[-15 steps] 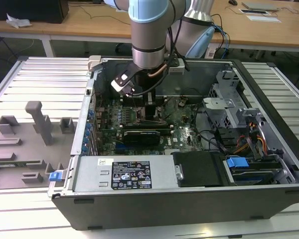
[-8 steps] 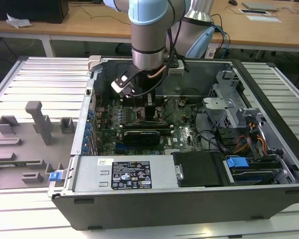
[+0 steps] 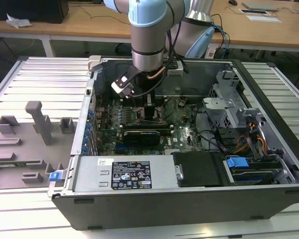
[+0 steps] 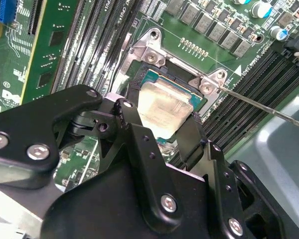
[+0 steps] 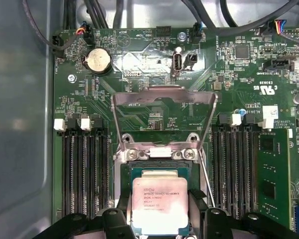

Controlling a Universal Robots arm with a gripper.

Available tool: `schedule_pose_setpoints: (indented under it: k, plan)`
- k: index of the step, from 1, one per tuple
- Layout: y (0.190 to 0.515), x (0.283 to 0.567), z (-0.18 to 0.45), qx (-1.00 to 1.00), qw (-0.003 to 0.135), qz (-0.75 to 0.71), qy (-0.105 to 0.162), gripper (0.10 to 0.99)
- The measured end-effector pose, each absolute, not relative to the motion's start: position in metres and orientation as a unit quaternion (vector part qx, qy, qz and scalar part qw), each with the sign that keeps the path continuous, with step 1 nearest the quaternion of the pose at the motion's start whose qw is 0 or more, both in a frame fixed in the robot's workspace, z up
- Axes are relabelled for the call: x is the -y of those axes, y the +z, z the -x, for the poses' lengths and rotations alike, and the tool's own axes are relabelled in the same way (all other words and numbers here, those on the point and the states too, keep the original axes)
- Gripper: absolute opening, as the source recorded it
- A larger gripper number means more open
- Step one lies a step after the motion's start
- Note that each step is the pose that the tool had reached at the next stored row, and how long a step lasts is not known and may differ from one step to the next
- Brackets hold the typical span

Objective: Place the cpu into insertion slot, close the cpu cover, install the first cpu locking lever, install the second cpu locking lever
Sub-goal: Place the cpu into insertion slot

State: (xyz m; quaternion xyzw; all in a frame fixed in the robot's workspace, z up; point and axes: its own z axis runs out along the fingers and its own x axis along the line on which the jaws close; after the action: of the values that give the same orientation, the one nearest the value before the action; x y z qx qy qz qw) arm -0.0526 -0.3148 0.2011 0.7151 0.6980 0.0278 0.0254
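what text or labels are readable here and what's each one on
cpu: rows of faint print on its metal top, too blurred to quote.
green circuit board: white lettering beside many parts, too small to read.
black label on the metal box: dense print and symbols, too small.
white sticker beside it: unreadable.
Nothing can be quoted with confidence.

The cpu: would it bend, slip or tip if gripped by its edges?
Probably stiff: the cpu is a flat chip with a metal top. That smooth, shiny top may be slippery. It looks thin, so it is likely light and could tilt if pushed at one edge.
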Motion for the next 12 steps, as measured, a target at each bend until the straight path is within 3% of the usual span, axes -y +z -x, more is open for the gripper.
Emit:
schedule_pose_setpoints:
  k: [12]
  plan:
    - [0.1982, 0.3148, 0.0516, -0.696, 0.026, -0.717, 0.028, 0.541]
